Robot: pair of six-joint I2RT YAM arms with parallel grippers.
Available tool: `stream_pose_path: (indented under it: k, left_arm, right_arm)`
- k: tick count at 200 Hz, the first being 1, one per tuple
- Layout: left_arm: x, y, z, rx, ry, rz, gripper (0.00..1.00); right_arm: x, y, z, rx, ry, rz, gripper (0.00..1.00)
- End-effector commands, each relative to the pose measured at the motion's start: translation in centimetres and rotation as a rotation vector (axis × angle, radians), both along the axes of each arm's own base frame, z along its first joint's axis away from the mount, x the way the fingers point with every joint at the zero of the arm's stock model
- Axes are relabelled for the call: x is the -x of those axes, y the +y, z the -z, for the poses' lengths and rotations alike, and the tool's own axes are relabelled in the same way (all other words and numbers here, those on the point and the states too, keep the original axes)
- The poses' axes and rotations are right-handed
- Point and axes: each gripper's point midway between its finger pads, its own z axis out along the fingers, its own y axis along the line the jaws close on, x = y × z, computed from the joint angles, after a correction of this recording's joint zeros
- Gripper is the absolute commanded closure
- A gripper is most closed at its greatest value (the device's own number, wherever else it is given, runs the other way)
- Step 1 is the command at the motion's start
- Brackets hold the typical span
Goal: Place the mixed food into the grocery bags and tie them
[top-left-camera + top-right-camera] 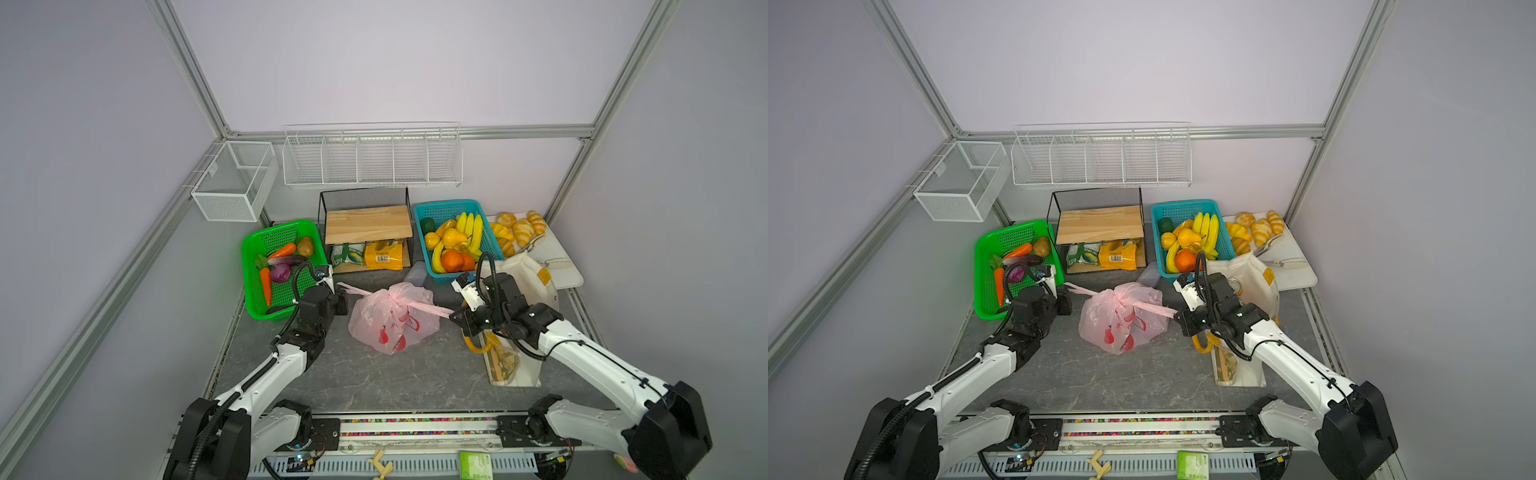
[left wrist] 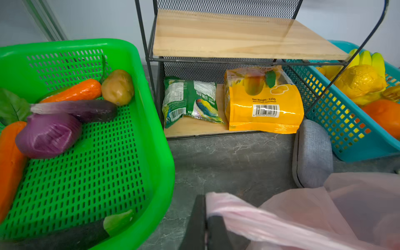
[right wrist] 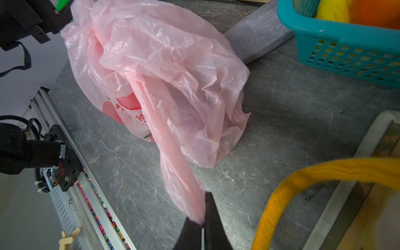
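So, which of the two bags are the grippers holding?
The pink plastic bag: the left gripper and the right gripper each pinch one stretched handle. The cream canvas tote with yellow handles is in neither gripper.

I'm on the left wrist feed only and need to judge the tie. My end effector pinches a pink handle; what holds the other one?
Observer: The right end effector is shut on the other handle of the pink bag, which is stretched taut.
Operator: Any knot between them?
Observer: In both top views the handles cross in a gathered bunch on top of the bag; whether it is a finished knot, I cannot tell.
Operator: And the second bag?
Observer: The canvas tote lies beneath the right arm, its yellow handle loose and untied.
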Motion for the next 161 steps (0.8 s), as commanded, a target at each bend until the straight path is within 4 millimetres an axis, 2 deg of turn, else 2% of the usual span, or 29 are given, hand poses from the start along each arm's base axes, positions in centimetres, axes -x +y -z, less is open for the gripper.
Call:
stream_pose_path:
  k: [1, 21, 44, 68, 82, 96, 109, 126, 139, 147, 151, 161]
  left_arm:
    - [-1.5, 3.0, -3.0, 0.042, -0.097, -0.139, 1.0]
    - [-1.5, 2.7, -3.4, 0.068, -0.099, -0.129, 1.0]
    - [-1.5, 3.7, -1.8, 0.054, -0.067, -0.18, 1.0]
    - [-1.4, 3.9, -1.9, 0.054, -0.068, -0.183, 1.0]
    - [-1.5, 2.9, -2.6, 0.07, -0.073, -0.13, 1.0]
    - [-1.6, 1.0, -3.4, 0.1, -0.084, -0.025, 1.0]
    - [-1.6, -0.2, -4.2, 0.145, -0.087, 0.032, 0.99]
    - [-1.5, -0.9, -5.1, 0.191, -0.095, 0.063, 0.8]
    - [-1.3, -1.0, -5.8, 0.217, -0.111, 0.068, 0.65]
    - [-1.2, -1.0, -6.2, 0.226, -0.121, 0.066, 0.59]
    - [-1.1, -0.9, -6.4, 0.228, -0.126, 0.064, 0.57]
    - [-0.9, -0.4, -7.0, 0.236, -0.137, 0.036, 0.51]
  right_arm:
    - [1.1, -2.0, 2.0, 0.121, 0.038, 0.057, 0.94]
    - [1.0, -1.4, 1.1, 0.125, -0.01, 0.034, 0.94]
    - [0.7, -2.7, 1.8, 0.171, -0.035, 0.065, 0.94]
    - [0.8, -3.4, 2.4, 0.17, -0.028, 0.088, 0.94]
    - [0.8, -2.6, 1.3, 0.137, -0.052, 0.059, 0.94]
    - [0.9, -1.4, -0.4, 0.111, -0.116, 0.003, 0.93]
    - [0.9, -0.5, -2.3, 0.092, -0.187, -0.045, 0.82]
    - [1.1, 0.7, -4.6, 0.066, -0.274, -0.104, 0.61]
    - [1.2, 1.6, -6.4, 0.042, -0.333, -0.149, 0.49]
    - [1.4, 2.1, -6.8, 0.036, -0.355, -0.182, 0.44]
    - [1.3, 2.7, -8.3, 0.016, -0.39, -0.2, 0.42]
    - [1.3, 3.7, -9.3, 0.009, -0.424, -0.248, 0.36]
